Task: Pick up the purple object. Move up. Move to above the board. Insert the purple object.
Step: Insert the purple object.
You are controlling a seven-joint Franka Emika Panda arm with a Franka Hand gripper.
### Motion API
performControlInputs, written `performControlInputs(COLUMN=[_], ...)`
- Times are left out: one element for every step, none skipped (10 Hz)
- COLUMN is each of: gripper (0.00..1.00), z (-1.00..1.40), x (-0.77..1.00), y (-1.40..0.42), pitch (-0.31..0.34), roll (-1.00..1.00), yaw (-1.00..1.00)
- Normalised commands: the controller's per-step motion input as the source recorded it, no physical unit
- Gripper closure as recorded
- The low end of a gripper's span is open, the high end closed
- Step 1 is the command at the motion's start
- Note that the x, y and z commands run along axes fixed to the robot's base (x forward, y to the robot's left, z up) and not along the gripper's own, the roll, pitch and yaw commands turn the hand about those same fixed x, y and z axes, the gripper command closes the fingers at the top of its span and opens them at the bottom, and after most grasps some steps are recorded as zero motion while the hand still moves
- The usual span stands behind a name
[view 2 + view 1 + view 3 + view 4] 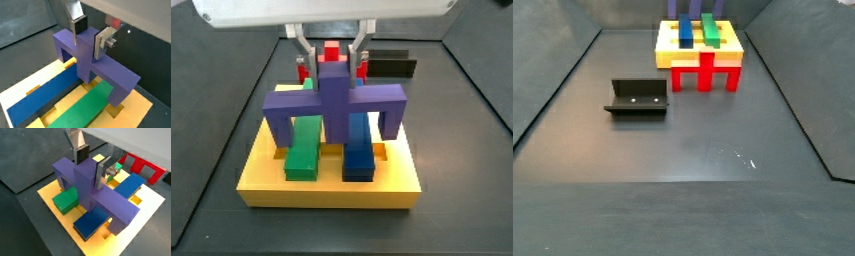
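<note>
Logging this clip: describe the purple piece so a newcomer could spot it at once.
Find the yellow board on the dark floor. Above its green bar and blue bar hangs the purple piece, its upright between the pincer's fingers. It alone is purple and arch-legged.

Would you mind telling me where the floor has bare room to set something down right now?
Free: the wide dark floor right of the fixture and nearer the camera. Crowded: the board, with the red block near it and the gripper gripping the purple object above.
</note>
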Motion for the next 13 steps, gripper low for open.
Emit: performControlInputs(gripper=[1.0,1.0,1.0,1.0,1.0,1.0,1.0,1.0,1.0,1.0,1.0,1.0,1.0], z=[-0.01,0.0,-0.12,0.0,-0.14,-0.37,-0.51,-0.5,-0.26,0.0,0.0,0.0,0.0], x=[-0.19,-0.11,0.04,0.21,0.08,0.07,0.03,0.06,0.11,0.07,0.0,0.0,0.0], y=[0.0,0.0,-0.02,0.0,0.0,-0.05,-0.06,-0.08,-0.11,-0.17,-0.15,-0.2,-0.25], pitch=[0.07,0.057,0.009,0.101,0.04,0.0,0.0,0.0,0.011,0.07,0.074,0.03,0.006], roll=[0.11,0.08,0.08,0.04,0.09,0.11,0.14,0.13,0.11,0.07,0.04,0.04,0.02], yaw=[0.0,0.0,0.0,0.0,0.0,0.0,0.0,0.0,0.0,0.05,0.0,0.0,0.0])
